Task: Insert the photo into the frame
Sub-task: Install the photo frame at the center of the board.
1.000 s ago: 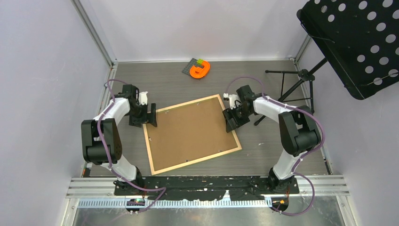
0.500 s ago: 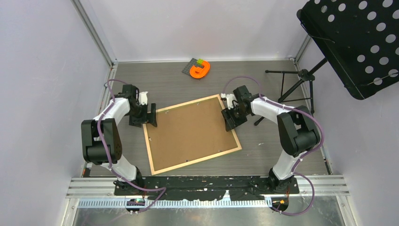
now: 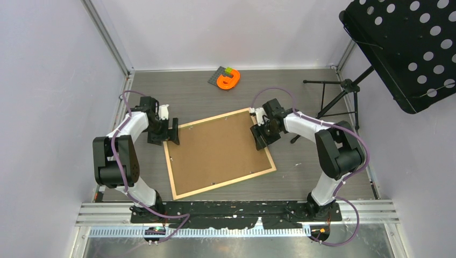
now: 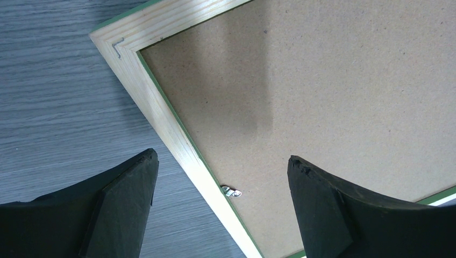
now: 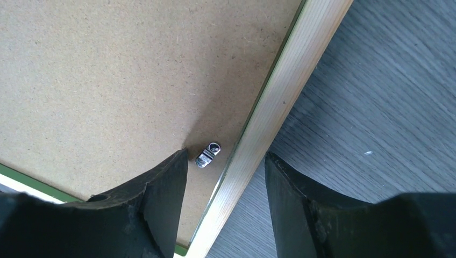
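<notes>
Counter (image 3: 301,97): grey wood grain, with the work lying about its middle, between the two arms.
Frame (image 4: 159,115): flat on the counter and skewed to its edges, pale wood face up, a thin green line along the inner edge.
Backing board (image 3: 218,151): plain brown, seated inside the rails and covering the whole opening.
Photo: not in sight. It may lie under the board, but I cannot tell.
Left hand (image 4: 221,158): spread wide and holding nothing, low over the rail by the frame's corner that points to the counter's far-left corner.
Right hand (image 5: 226,155): part open and empty, astride the rail that faces the counter's right edge, with one finger (image 5: 161,183) down by the board.
Metal tab (image 5: 207,153): small and silvery, on the board just inside that rail and right beside the finger. A second tab (image 4: 231,191) shows by the left rail.
Step in hand: most likely swinging this tab with the right finger. I cannot tell whether that locks the board or frees it.
Doing it well: push the tab sideways with the fingertip, low and slow. The light frame could skate across the counter, so the left hand would do well to press down on its rail first.
</notes>
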Robot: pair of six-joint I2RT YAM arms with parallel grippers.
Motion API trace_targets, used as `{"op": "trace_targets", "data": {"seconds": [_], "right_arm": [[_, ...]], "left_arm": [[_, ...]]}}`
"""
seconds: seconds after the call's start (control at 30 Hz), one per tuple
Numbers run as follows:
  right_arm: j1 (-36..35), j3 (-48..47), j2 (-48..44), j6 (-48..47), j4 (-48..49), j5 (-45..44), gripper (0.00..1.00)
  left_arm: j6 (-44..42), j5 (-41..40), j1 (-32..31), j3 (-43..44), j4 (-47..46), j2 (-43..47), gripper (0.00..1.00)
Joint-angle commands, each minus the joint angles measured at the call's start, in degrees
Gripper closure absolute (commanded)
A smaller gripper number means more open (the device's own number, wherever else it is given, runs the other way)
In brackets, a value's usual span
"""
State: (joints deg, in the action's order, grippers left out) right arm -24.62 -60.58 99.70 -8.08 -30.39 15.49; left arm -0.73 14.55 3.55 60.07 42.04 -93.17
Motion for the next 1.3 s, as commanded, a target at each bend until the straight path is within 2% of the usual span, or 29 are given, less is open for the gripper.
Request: {"op": "trace_targets", "data": {"seconds": [0.0,0.43,0.83,1.0,1.27], "right_arm": [[-0.6,0.1,-0.1,0.4,1.3,-2.3,0.40],[-0.6,0.5,-1.4,-2.8,0.9,-5.6,0.57],[-0.6,0.6,-1.9,-5.3,1.1,-4.9,0.67],[-0.5,0.3,-2.5,-6.0,1.3,-4.7,0.75],[-0.6,-0.9,-4.2,-10.1,2.1,-4.9,0.79]], "left_arm": [[-0.8,0.6,0.5,0.5,-0.8,0.8,0.12],[-0.9,0.8,0.5,0.6,-0.7,0.9,0.12],[-1.1,0.6,0.5,0.5,-0.6,1.0,0.12],[-1.6,0.5,0.5,0.0,-1.1,2.2,0.09],[-1.9,0.4,0.5,-0.2,-1.0,2.9,0.09]]}}
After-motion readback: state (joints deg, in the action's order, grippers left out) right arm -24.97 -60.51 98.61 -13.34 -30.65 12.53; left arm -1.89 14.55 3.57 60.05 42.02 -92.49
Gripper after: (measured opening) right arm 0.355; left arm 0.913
